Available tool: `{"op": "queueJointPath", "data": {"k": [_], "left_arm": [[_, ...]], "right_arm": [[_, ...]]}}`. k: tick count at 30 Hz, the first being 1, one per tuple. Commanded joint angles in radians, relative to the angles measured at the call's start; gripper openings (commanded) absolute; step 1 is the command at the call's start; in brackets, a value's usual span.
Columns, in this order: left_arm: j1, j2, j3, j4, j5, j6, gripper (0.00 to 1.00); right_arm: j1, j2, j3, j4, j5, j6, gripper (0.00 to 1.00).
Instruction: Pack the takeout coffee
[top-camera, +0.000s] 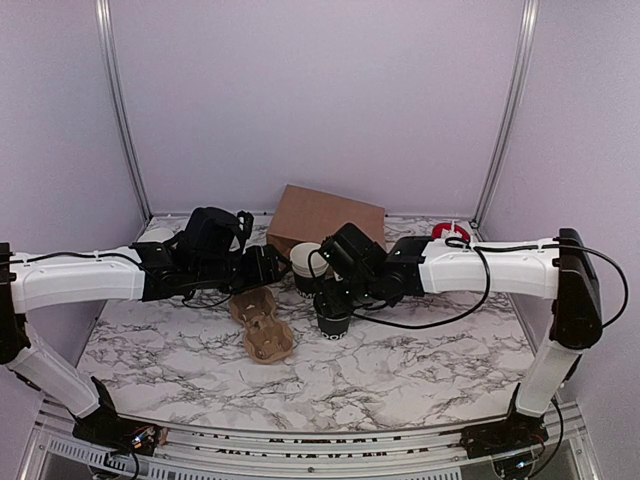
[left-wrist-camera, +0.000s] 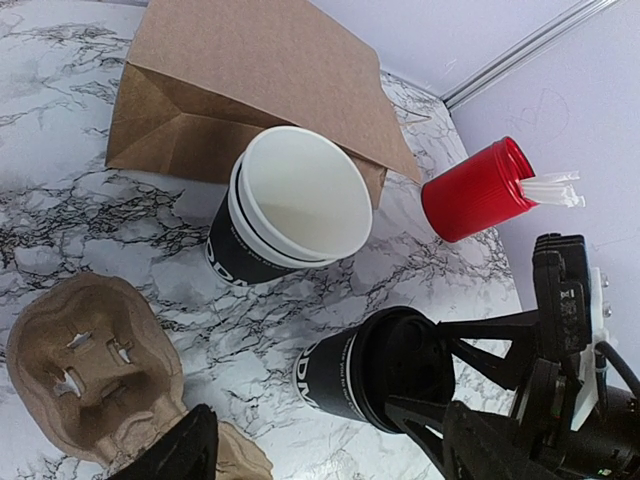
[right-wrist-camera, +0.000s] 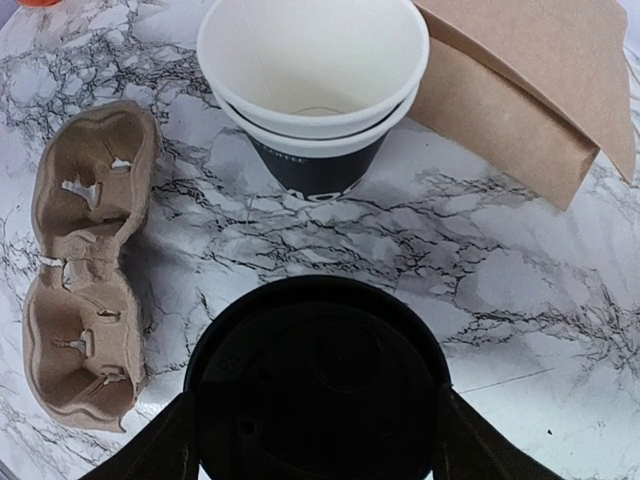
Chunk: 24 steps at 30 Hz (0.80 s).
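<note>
Desk: Report, largest first.

Operator: I count one brown bag (left-wrist-camera: 250, 80), cut off by both wrist views; one two-well carrier (right-wrist-camera: 85, 260); one red cylinder (left-wrist-camera: 470, 190); two lidless cups (right-wrist-camera: 312, 60), nested. One takeout coffee (left-wrist-camera: 345, 380) stands on the table (right-wrist-camera: 480, 300) near the nested cups, its lettering mostly hidden.

Desk: Fingers?

Operator: The right gripper (right-wrist-camera: 320, 440) straddles its lid; whether it grips, I cannot tell. The left gripper (top-camera: 270, 268) is spread and empty.

- Takeout coffee (left-wrist-camera: 345, 380): black cup, white lettering, black lid.
- Stacked cups (left-wrist-camera: 300, 195): black outside, white inside.
- Cup carrier (right-wrist-camera: 85, 260): pale brown.
- Paper bag (left-wrist-camera: 260, 70): brown.
- Cylinder (left-wrist-camera: 475, 190): red.
- Table (right-wrist-camera: 480, 270): white marble, dark grey veining.
</note>
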Motion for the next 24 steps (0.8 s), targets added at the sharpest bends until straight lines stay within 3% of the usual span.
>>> {"op": "queueJointPath", "data": {"k": [1,24], "left_arm": [[0.006,-0.016,-0.006,0.001,0.011,0.006,0.78],[0.006,-0.005,0.000,0.003,0.015,0.006,0.77]], "right_arm": [[0.011,0.026,0.037,-0.031,0.025,-0.007,0.72],[0.018,0.039,0.024,-0.059,0.044,0.007,0.78]]}}
